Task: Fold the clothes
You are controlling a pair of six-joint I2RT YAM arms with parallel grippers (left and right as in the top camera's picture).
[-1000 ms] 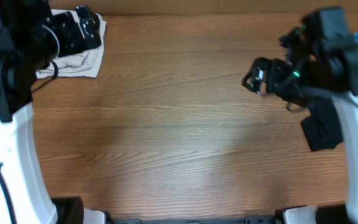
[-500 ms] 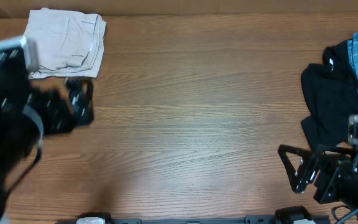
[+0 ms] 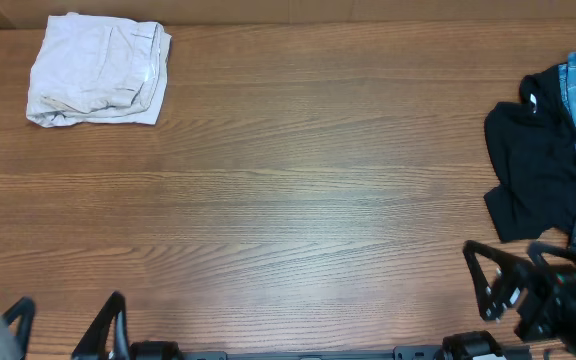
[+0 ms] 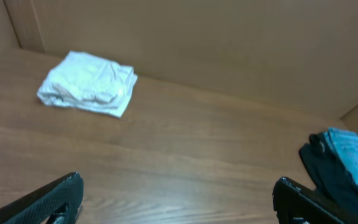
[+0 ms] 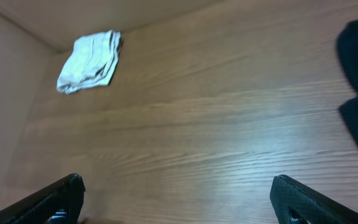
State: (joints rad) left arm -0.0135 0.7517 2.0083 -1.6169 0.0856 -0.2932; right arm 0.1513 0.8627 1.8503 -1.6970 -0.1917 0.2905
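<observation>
The shorts (image 4: 89, 91) lie folded into a compact, slightly rumpled bundle at the far left of the table (image 4: 185, 155), close to the plain brown wall (image 4: 197, 43) behind it. At the right edge, well apart from the shorts, a black garment (image 4: 328, 171) lies crumpled, with blue jeans (image 4: 352, 149) touching its far right side. The left gripper (image 4: 176, 190) hangs over the near part of the table, its dark fingers (image 4: 55, 199) showing in the two bottom corners, spread wide with only wood grain between them.
</observation>
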